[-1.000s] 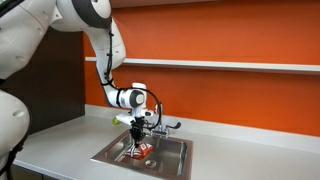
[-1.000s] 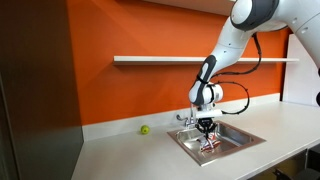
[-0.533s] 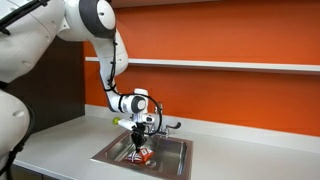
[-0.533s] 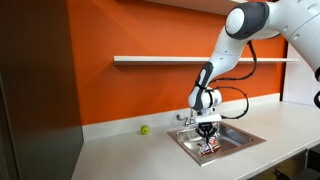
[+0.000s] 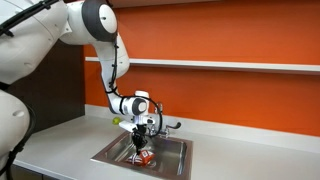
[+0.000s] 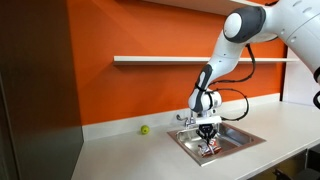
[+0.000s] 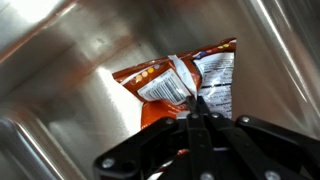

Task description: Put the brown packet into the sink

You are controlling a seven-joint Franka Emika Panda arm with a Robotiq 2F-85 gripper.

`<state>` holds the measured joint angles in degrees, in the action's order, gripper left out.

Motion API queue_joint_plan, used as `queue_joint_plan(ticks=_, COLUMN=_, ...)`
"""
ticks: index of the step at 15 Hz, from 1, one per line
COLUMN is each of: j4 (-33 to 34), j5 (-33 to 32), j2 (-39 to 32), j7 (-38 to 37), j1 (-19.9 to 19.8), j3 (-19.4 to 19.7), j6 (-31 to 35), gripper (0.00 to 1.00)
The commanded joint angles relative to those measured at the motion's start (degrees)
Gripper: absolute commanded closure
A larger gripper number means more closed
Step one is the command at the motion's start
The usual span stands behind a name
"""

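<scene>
Placement step, nearly complete: the gripper, its jaws pinched together on the brown packet, holds it low inside the sink; the next move likely calls for parting the jaws.

Both exterior views are bright and evenly lit, though small and soft. The wrist view is dimmer: pale glare streaks the sink steel, the claw is dark but fairly sharp, the brown packet fairly sharp too.
</scene>
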<state>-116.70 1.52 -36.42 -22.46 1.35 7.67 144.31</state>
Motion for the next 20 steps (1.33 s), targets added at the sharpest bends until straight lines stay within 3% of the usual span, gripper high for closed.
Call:
queue_joint_plan(ticks=1, j4=0.87, j5=1.09, j2=-0.46, j7=0.17, j1=-0.16, j3=0.21, j6=-0.23, gripper=1.0)
queue_joint_plan(ticks=11, j4=0.51, j5=1.43, j2=-0.69, j7=0.05, j1=-0.09, j3=0.4, j6=-0.22, gripper=1.0)
queue_joint_plan(ticks=12, j4=0.5, j5=1.46, j2=-0.66, j7=0.03, j1=-0.08, j3=0.44, j6=-0.28, gripper=0.76)
queue_joint_plan(ticks=15, j4=0.44, j5=1.62, j2=-0.54, j7=-0.06, j1=-0.06, j3=0.51, j6=-0.31, gripper=0.6)
queue_joint_plan(ticks=20, j4=0.16, j5=1.31, j2=0.29, j7=-0.32, j1=0.33, j3=0.81, j6=-0.76, gripper=0.2)
